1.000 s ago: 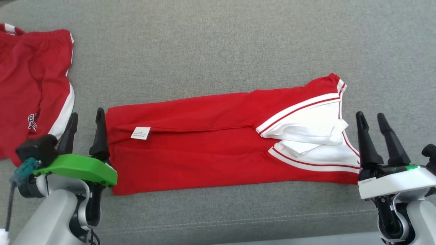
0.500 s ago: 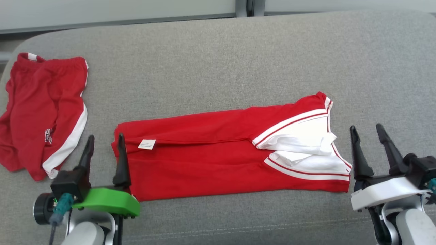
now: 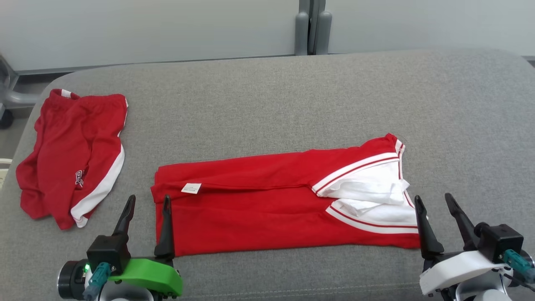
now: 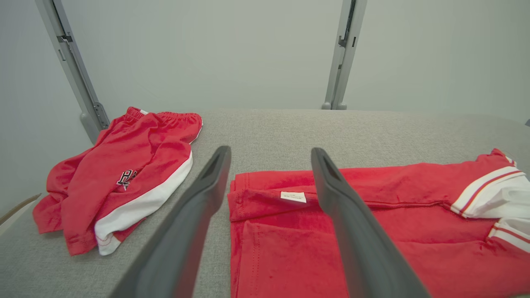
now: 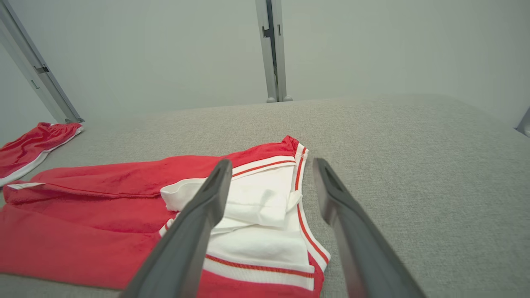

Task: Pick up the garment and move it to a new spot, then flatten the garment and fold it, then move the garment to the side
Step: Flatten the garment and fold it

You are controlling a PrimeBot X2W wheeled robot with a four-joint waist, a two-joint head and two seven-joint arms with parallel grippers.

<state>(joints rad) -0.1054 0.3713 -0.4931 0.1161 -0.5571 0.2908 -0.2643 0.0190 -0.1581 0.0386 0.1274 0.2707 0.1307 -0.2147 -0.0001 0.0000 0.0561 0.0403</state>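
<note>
**A:** What is cut off or hard to read?

**B:** The head view's lower edge cuts off the left gripper (image 3: 149, 197) and the right gripper (image 3: 433, 196) just below their mounts. The small white label (image 3: 191, 188) on the garment (image 3: 250, 217) carries print too small to read. The lettering on the red shorts (image 3: 71, 159) is half lost in a fold. In the left wrist view the garment's right end runs out of frame.

**A:** And the materials?

**B:** The bench (image 3: 267, 108) is covered in coarse grey woven cloth and has rounded corners. The garment is soft red knit, folded into a long band. Its white sleeves (image 3: 368, 188), trimmed with red and white stripes, are bunched at the right end. The shorts are crumpled, red with a white side stripe.

**A:** Where does the garment lie?

**B:** Lengthways near the bench's front edge, about midway along it, apart from the shorts by the left edge.

**A:** And against the grippers?

**B:** The left gripper's fingers are spread wide and empty at the garment's left end, the right finger over the red hem and the left finger over bare bench. The right gripper is likewise agape and empty, just beside the right end, with one finger by the white sleeve and the other over grey cloth. Whether any finger touches the fabric I cannot tell
</note>
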